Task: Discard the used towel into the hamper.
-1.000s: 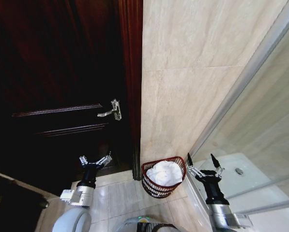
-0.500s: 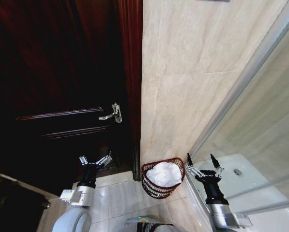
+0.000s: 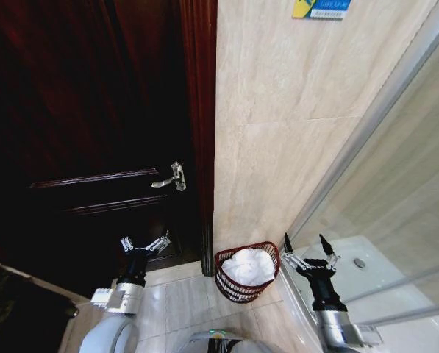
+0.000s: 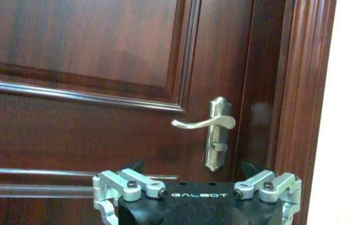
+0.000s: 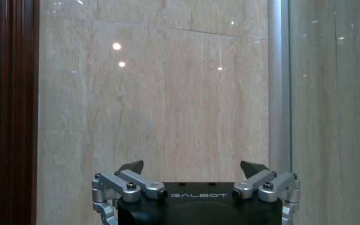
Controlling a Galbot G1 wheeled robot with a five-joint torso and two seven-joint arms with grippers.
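Hamper with white towel inside on pale tiled floor, against beige wall beside dark wooden door, glass shower screen alongside, left gripper and right gripper both spread apart, empty, flanking it.

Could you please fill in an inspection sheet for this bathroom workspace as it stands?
Surface: pale floor tiles.
Job's things: hamper on the floor against the wall, white towel inside it.
Clutter: nothing seen.
End effectors: left end effector open, empty, facing the door; right end effector open, empty, beside the hamper.
Cables: nothing seen.
Surroundings: lever handle, beige wall, glass shower screen, blue sign.
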